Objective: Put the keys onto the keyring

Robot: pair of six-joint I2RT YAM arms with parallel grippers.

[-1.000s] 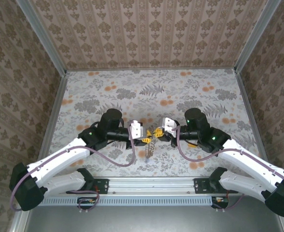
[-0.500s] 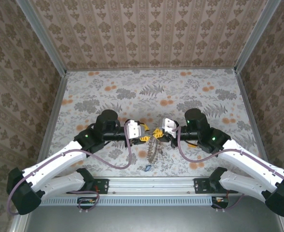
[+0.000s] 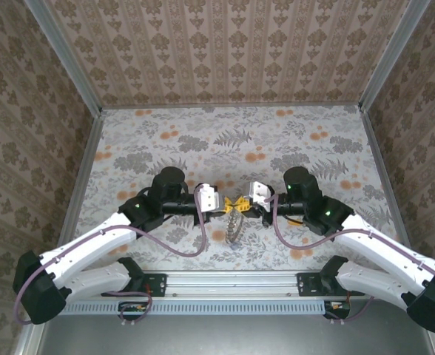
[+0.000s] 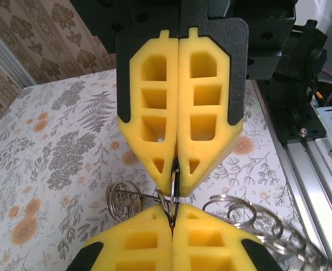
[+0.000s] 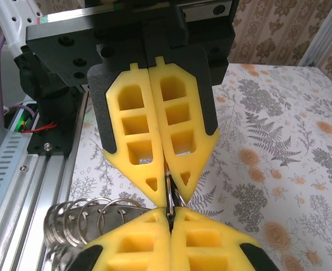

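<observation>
My left gripper [image 3: 227, 206] and right gripper [image 3: 245, 206] meet tip to tip above the near middle of the table. Both are shut on one thin silvery ring of the keyring [image 4: 173, 186], which stands edge-on between the two pairs of yellow fingers. In the left wrist view my own left gripper [image 4: 173, 212] is at the bottom and the right one comes in from the top. The right wrist view mirrors this, with the right gripper [image 5: 169, 213] at the bottom. The rest of the keyring [image 3: 234, 226] hangs below as a bunch of linked loops [image 5: 81, 221]. The keys are hidden.
The flowered table [image 3: 240, 140] stretches away behind the grippers to patterned walls. An aluminium rail [image 3: 232, 282] with both arm bases runs along the near edge. Purple cables [image 3: 180, 250] loop beside each arm.
Half a second ago the left gripper was open and tilted with the loops swinging. It has since levelled and shut on the ring again. The right gripper stayed shut and still.
</observation>
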